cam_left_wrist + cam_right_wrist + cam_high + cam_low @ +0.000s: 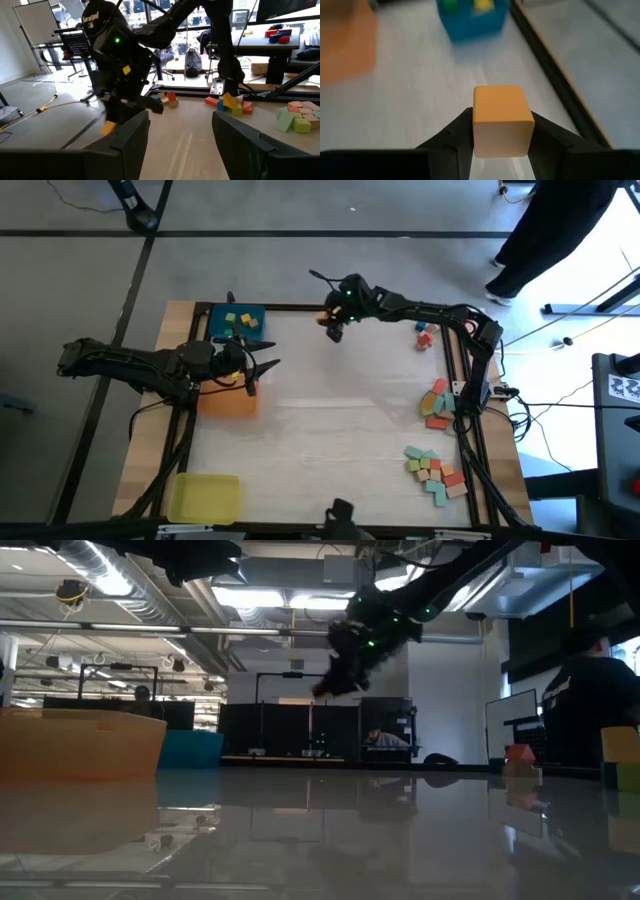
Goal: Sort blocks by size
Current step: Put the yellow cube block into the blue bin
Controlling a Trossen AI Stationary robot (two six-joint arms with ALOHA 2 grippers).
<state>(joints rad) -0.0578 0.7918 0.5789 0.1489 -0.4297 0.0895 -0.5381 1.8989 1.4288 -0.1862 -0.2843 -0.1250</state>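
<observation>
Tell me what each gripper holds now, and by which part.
The right gripper holds an orange cube, its jaws pressing two opposite side faces. The left gripper holds nothing; its jaws stand open.

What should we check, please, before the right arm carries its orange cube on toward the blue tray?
1. Grip: right gripper fingers clamp the orange cube on both sides: ok.
2. Cube lifted off the table: ok.
3. Blue tray ahead of the cube, with blocks already inside: ok.
4. Left gripper open between the trays, overlapping the blue tray's near edge: not clear.
5. Free space left inside the blue tray: ok.
</observation>
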